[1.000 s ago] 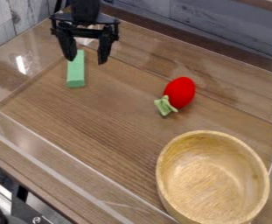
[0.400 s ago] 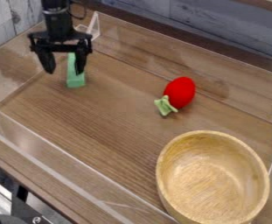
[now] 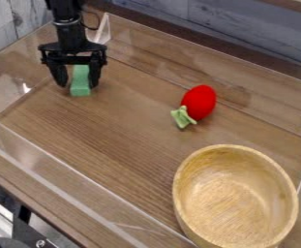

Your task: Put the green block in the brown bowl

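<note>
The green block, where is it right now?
The green block lies on the wooden table at the camera view's upper left, between the fingers of the open gripper, far from the brown bowl at lower right.

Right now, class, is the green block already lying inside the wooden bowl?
No, the green block lies on the table between the open tool's fingers, while the wooden bowl holds nothing.

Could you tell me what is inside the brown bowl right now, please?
Nothing: the brown bowl shows only bare wood grain inside. The green block still lies on the table between the open gripper fingers.
</note>
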`<state>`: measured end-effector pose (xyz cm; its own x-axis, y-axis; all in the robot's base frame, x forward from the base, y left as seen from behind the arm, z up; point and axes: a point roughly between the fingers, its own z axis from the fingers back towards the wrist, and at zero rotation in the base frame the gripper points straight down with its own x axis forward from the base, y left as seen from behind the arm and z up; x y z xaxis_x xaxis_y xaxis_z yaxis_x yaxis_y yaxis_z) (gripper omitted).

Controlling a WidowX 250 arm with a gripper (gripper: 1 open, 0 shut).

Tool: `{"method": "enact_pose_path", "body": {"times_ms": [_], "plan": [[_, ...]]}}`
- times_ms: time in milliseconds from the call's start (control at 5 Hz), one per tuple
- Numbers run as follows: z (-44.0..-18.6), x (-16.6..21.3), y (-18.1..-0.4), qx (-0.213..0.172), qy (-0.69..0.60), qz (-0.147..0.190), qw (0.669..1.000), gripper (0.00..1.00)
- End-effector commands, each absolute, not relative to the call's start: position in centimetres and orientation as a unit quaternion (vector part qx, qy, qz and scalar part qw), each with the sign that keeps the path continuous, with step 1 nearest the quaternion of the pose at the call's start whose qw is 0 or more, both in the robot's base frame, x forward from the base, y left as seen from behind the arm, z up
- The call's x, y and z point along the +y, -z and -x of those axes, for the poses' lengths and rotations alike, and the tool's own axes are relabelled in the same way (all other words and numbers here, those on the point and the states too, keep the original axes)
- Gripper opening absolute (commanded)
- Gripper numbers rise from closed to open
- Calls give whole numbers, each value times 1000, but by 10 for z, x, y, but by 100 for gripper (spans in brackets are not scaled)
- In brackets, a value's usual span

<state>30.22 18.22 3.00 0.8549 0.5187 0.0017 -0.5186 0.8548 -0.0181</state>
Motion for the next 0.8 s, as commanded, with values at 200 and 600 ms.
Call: {"method": "enact_pose_path", "body": {"times_ms": [200,600], "plan": [[-318,181,-58,-33,-245,17,969,100],[-318,186,-74,-34,-223,24,974,100]]}}
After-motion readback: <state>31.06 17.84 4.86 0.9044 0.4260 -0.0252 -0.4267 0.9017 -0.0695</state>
